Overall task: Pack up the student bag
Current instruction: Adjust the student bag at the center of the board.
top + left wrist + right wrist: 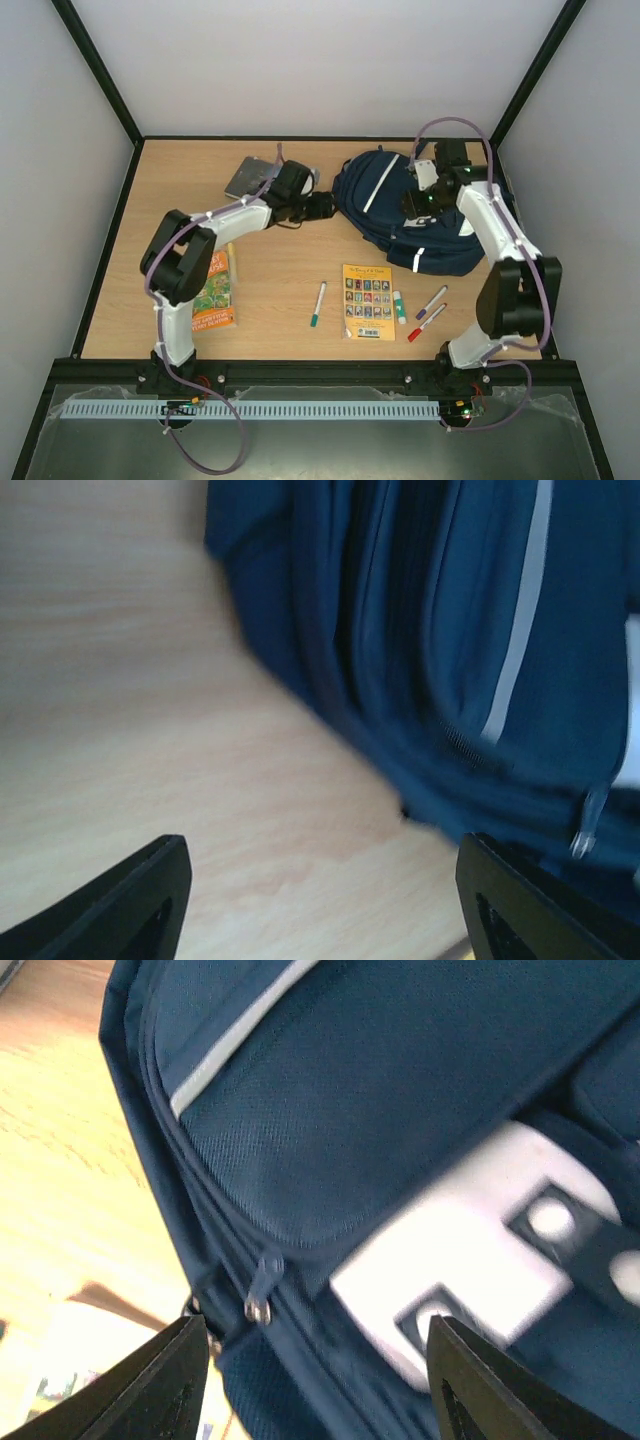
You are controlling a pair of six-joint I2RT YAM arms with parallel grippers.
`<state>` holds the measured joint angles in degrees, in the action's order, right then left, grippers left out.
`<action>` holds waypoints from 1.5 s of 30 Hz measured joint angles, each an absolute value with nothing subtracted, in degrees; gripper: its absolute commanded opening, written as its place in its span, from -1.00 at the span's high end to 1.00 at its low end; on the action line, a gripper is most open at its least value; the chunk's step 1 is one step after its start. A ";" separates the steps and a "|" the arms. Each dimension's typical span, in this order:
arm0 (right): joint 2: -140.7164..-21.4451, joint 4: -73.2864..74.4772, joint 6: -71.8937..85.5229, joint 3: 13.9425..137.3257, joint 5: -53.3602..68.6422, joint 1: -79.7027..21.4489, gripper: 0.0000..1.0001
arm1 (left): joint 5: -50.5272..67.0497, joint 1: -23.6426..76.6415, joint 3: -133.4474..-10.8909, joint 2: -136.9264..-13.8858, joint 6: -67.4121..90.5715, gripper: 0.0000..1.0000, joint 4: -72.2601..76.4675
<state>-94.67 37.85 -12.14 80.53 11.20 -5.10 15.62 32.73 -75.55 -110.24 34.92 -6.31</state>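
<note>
1. fingers of the left gripper stand apart with nothing between them, low over the table, just beside the left edge of the student bag.
2. right gripper fingers are apart too, over the bag's top face by a zip pull and the grey-white patch.
3. nearest on the table lie an orange book, a green-capped pen, a yellow book, a purple marker and a red marker.
4. behind these, the bag lies flat at the far right.
5. farthest, a grey flat item lies partly under the left arm.
</note>
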 measured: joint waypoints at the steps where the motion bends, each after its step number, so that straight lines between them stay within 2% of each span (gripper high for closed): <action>1: -92.47 39.18 -12.58 79.83 10.39 -5.06 -0.21 | 15.86 32.62 -78.24 -112.18 35.31 -0.48 -6.02; 6: -80.60 44.25 -14.41 74.61 6.33 -4.99 -0.22 | 16.56 32.12 -88.40 -120.84 37.82 -0.44 -5.34; 12: -73.03 48.27 -17.21 66.57 0.21 -4.99 -0.19 | 16.73 31.62 -99.85 -131.31 39.35 -0.22 -5.48; 18: -73.14 51.44 -20.53 60.16 -7.01 -4.99 -0.15 | 18.09 30.55 -108.99 -138.02 40.01 0.30 -5.58; 20: -73.14 51.64 -21.50 58.94 -9.19 -4.95 -0.15 | 18.41 30.04 -110.41 -139.00 40.16 0.40 -5.54; 26: -74.39 49.15 -22.94 54.19 -14.63 -4.84 -0.13 | 19.97 29.34 -111.18 -140.07 40.32 0.93 -5.67; 30: -79.20 45.52 -23.27 53.32 -16.45 -4.51 -0.12 | 20.49 29.69 -111.15 -140.20 40.05 0.95 -5.61; 36: -86.63 41.39 -23.75 54.04 -20.14 -3.79 -0.08 | 19.31 30.22 -103.53 -136.79 39.97 0.95 -2.52; 42: -97.01 37.43 -24.51 59.46 -23.73 -3.11 -0.04 | 15.73 30.92 -80.20 -121.21 42.65 0.95 4.21; 45: -103.13 36.05 -24.71 64.86 -24.47 -3.05 -0.09 | 13.65 32.01 -72.27 -114.54 43.59 0.95 6.09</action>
